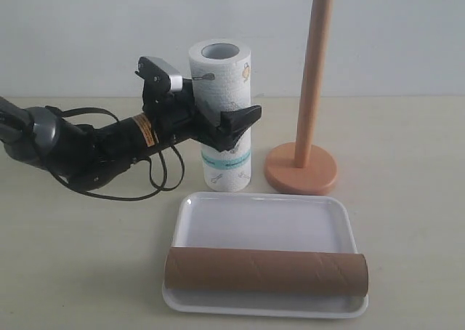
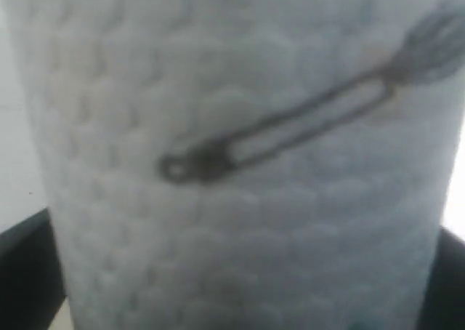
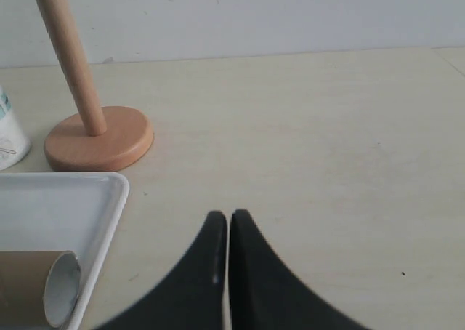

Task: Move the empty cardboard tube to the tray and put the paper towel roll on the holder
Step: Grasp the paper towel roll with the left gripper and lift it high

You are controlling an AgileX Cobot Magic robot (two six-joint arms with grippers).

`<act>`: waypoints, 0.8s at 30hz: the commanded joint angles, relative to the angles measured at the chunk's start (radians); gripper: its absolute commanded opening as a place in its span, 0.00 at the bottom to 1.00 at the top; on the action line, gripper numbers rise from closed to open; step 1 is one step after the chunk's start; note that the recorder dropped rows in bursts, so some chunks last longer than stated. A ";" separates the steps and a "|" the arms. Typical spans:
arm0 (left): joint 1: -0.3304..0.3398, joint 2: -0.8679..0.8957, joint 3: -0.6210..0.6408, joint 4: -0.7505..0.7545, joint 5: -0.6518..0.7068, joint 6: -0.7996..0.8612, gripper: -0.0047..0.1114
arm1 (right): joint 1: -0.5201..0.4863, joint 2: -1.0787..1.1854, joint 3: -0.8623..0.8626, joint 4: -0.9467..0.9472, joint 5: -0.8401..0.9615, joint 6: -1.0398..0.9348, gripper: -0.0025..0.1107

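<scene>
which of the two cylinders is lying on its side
The empty cardboard tube, plain brown, lies flat across the tray. The paper towel roll, white and printed, stands upright.

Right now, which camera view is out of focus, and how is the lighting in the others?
Left wrist view: the paper towel roll fills the frame, soft and blurred, its printed utensil drawing smeared. Exterior view: sharp, even light, only faint shadows beside the tray. Right wrist view: sharp on the holder, no glare.

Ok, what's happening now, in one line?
tube on tray | left gripper around upright paper towel roll | holder bare | right gripper shut, empty
</scene>
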 commanded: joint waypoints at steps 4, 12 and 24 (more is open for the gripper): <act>-0.017 0.003 -0.017 0.001 0.061 -0.083 0.67 | 0.003 -0.004 0.000 -0.005 -0.005 0.000 0.03; -0.017 0.000 -0.017 -0.018 0.068 -0.099 0.08 | 0.003 -0.004 0.000 -0.005 -0.005 0.000 0.03; -0.017 -0.439 -0.008 0.177 0.360 -0.230 0.08 | 0.003 -0.004 0.000 -0.005 -0.005 0.000 0.03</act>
